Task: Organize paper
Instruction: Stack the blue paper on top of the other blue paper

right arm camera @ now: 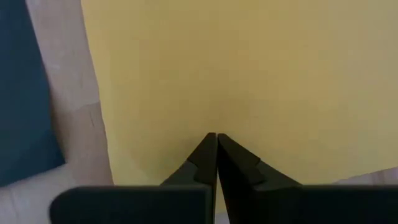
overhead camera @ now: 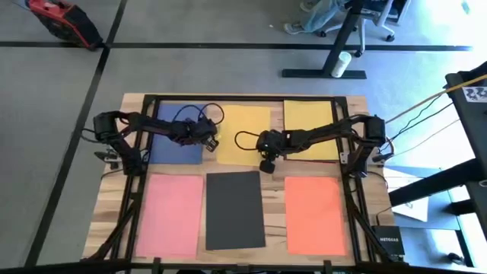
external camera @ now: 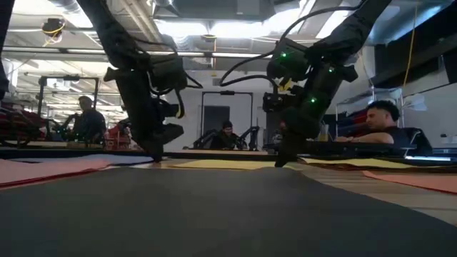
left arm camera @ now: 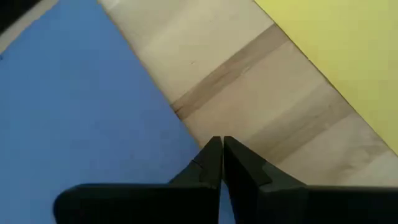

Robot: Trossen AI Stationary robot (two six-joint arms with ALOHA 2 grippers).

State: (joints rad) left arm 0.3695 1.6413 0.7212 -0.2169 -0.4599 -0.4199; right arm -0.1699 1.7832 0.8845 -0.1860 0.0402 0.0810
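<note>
On the far half of the surface (overhead camera: pixel 270 183), my left gripper (overhead camera: pixel 212 141) presses closed fingers at the blue sheet (overhead camera: pixel 169 146)'s edge; my right gripper (overhead camera: pixel 266 163) likewise pins the middle yellow sheet (overhead camera: pixel 242 122). Next, I judge, shifting my left gripper back over the blue sheet.

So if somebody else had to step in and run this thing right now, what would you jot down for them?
Left gripper: shut, tips down at the blue sheet's right edge.
Right gripper: shut, tips on the middle yellow sheet near its front edge.
Second yellow sheet lies back right; pink, black and orange sheets in front.
Done: papers in layered piles; all six lie separately.
Left: gather them.
</note>
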